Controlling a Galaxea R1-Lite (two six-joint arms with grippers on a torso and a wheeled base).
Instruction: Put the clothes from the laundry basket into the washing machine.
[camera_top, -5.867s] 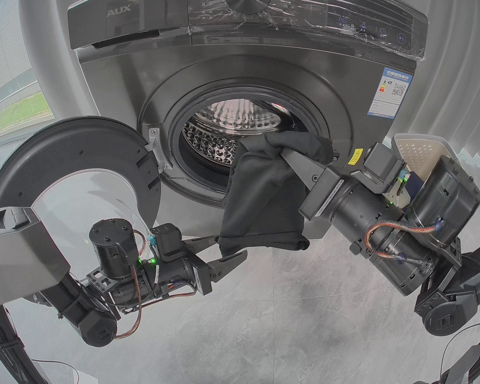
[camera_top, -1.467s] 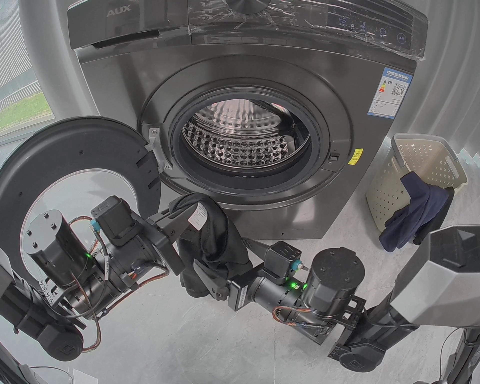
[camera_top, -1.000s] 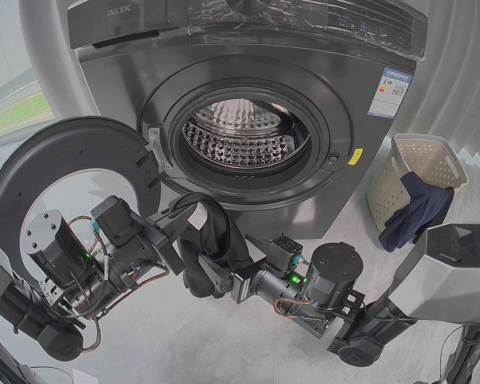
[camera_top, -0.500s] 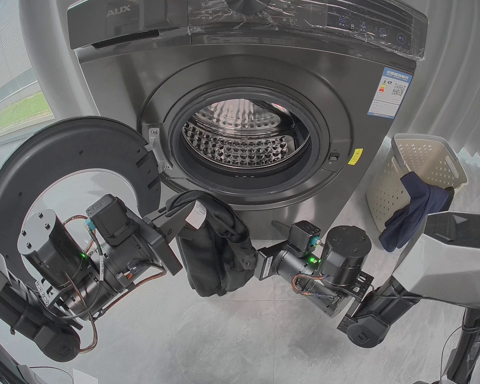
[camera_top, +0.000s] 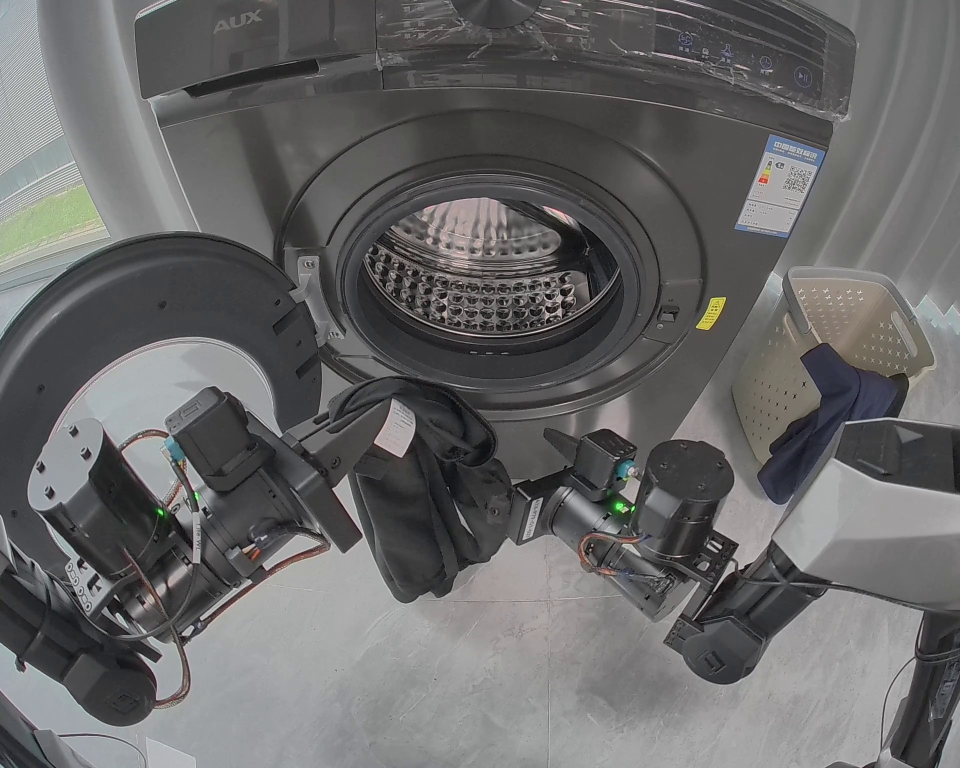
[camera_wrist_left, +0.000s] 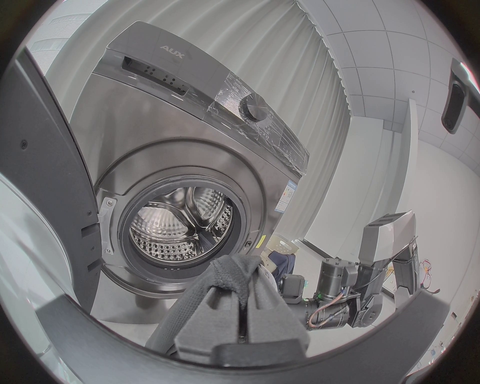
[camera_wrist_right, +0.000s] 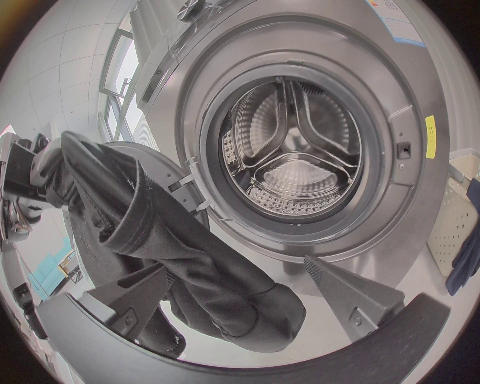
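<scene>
Left gripper (camera_top: 365, 425) points at grey front-loading washing machine (camera_top: 500, 130), clamped shut on black fabric garment (camera_top: 420, 510) hanging below it. Right gripper (camera_wrist_right: 235, 264) faces it, fingers (camera_wrist_right: 350, 295) spread wide, garment's fold between them.

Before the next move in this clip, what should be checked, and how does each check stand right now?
1. Hold of left gripper on black garment: ok, jaws shut on it.
2. Is right gripper free of the garment: not ok, jaws open but cloth hangs between them.
3. Is washing machine door open: ok.
4. Is drum clear: ok, no clothes inside.
5. Is laundry basket emptied: not ok, navy garment drapes over its rim.
</scene>
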